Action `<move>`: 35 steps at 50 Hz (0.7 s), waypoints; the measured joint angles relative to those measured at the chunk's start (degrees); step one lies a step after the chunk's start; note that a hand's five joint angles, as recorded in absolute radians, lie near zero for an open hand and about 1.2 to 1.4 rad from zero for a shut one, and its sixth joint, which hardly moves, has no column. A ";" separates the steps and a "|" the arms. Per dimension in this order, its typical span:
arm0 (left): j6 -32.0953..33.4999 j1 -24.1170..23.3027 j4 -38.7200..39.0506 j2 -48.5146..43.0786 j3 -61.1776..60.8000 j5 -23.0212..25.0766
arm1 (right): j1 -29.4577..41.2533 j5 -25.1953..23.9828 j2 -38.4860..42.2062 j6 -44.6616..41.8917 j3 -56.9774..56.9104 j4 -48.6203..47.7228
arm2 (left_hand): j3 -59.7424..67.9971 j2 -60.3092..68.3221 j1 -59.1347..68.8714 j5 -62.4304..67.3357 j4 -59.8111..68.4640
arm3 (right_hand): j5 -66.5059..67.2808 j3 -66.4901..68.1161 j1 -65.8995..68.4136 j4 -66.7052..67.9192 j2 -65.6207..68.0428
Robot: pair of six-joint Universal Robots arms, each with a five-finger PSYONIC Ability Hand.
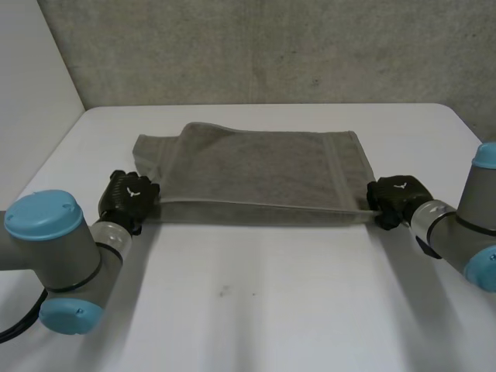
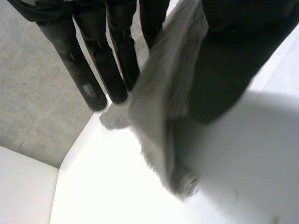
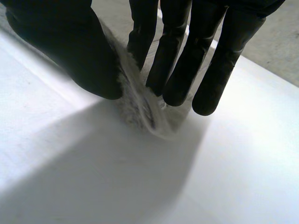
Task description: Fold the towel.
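A grey towel (image 1: 256, 167) lies across the white table (image 1: 271, 302), its far left part folded over in a loose flap. My left hand (image 1: 128, 198) is at the towel's near left corner. In the left wrist view the cloth (image 2: 159, 107) runs between the thumb (image 2: 224, 70) and the straight fingers (image 2: 112, 60), and the corner hangs down to the table. My right hand (image 1: 397, 198) is at the near right corner. There the thumb (image 3: 79, 51) and fingers (image 3: 173, 60) pinch the cloth (image 3: 140, 109). The near edge stretches straight between both hands.
A grey wall (image 1: 256, 46) rises behind the table's far edge. Bare white tabletop (image 1: 256, 325) spreads in front of the towel, between my two arms.
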 measured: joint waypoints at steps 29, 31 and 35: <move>-0.25 6.78 -0.76 -1.91 0.38 0.70 | -1.82 -0.24 -3.70 -1.31 0.35 1.28 | 25.64 25.98 24.32 24.42 24.97 | 0.63 0.00 0.00 0.00 0.00; -0.22 6.53 -1.77 -0.72 -0.56 0.69 | -1.82 -0.37 -4.39 -2.72 0.36 2.92 | 26.72 26.99 24.95 25.34 26.05 | 0.63 0.00 0.00 0.00 0.00; -0.16 6.34 -5.94 3.52 -3.29 0.61 | -1.87 -0.60 -6.61 -8.44 0.68 9.16 | 27.16 27.42 25.25 25.82 26.52 | 0.65 0.00 0.00 0.00 0.00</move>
